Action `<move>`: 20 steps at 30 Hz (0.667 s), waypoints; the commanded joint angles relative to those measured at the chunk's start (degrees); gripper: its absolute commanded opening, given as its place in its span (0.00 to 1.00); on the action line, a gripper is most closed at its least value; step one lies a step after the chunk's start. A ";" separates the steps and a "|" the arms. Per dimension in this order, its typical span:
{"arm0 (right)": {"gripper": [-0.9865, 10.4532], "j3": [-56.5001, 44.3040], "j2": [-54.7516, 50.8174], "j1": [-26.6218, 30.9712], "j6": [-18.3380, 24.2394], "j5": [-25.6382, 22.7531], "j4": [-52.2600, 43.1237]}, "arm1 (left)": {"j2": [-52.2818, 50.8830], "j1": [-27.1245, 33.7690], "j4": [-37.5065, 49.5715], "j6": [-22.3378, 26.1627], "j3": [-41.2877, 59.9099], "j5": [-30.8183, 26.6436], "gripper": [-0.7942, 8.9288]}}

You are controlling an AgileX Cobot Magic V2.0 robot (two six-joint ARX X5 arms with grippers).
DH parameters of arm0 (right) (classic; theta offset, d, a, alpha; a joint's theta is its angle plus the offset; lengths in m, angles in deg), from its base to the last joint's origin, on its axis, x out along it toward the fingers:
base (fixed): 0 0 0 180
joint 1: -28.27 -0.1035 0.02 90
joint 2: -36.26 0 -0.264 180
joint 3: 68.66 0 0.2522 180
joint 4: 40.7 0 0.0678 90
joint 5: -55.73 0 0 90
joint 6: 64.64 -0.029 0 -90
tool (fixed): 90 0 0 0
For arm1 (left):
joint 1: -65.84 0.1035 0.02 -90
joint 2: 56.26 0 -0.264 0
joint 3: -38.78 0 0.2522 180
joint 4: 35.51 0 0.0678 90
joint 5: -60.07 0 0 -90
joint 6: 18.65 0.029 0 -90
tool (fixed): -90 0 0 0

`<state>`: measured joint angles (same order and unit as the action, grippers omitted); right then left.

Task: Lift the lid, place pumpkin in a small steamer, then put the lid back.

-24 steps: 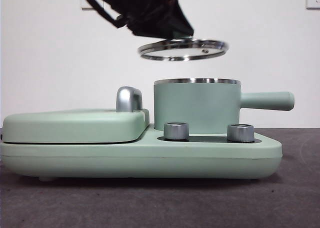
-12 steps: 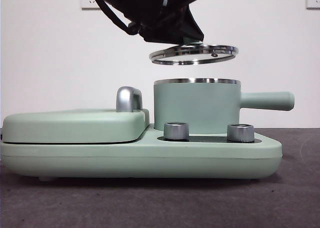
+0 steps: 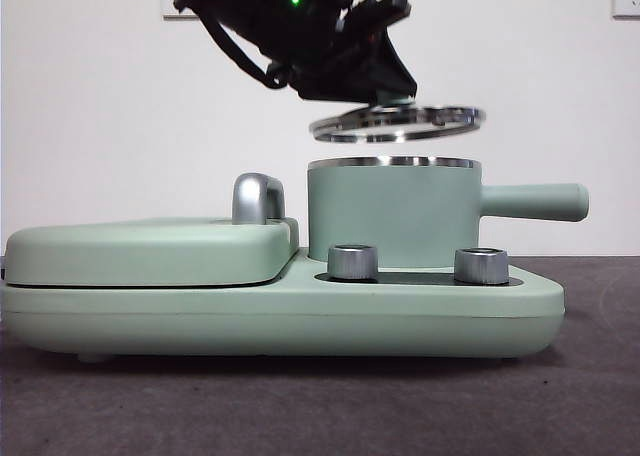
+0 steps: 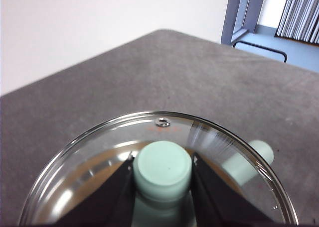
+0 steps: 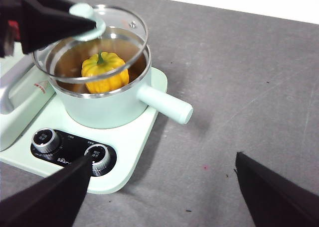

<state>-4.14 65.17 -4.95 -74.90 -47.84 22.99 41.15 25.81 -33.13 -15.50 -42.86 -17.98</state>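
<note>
Grey table; left pincer (image 4: 162,177) clamps lid (image 3: 397,123) (tilted) above steamer (image 3: 393,214).

The left gripper (image 3: 385,81) is matte black, with wedge-shaped jaws, looped black cables and a small green light; the right gripper (image 5: 162,189) shows plain black tapering jaws.

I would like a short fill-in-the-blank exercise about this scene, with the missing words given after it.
1. The left tool grips the lid by its mint-green ____.
2. The lid hangs in the air just ____ the small steamer, not touching its rim.
3. Inside the small steamer lies the ____, yellow-orange with a green stem.
4. The right tool is ____ and holds nothing.

Missing words: knob; above; pumpkin; open
</note>
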 commanded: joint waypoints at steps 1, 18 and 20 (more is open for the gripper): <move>0.47 0.42 0.61 -0.31 -1.51 0.02 -0.61 | 1.49 -0.13 1.92 -0.46 -1.95 0.13 0.09; 0.47 0.42 2.29 -0.31 -1.51 0.02 -0.87 | 1.97 1.36 1.60 0.83 -1.95 0.13 0.09; 0.47 0.42 2.78 -0.31 -1.51 0.02 -1.07 | 1.97 1.40 1.66 0.83 -1.95 0.15 0.09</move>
<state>-4.14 67.44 -4.95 -75.60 -47.81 22.84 42.46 27.47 -33.26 -15.23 -42.86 -18.00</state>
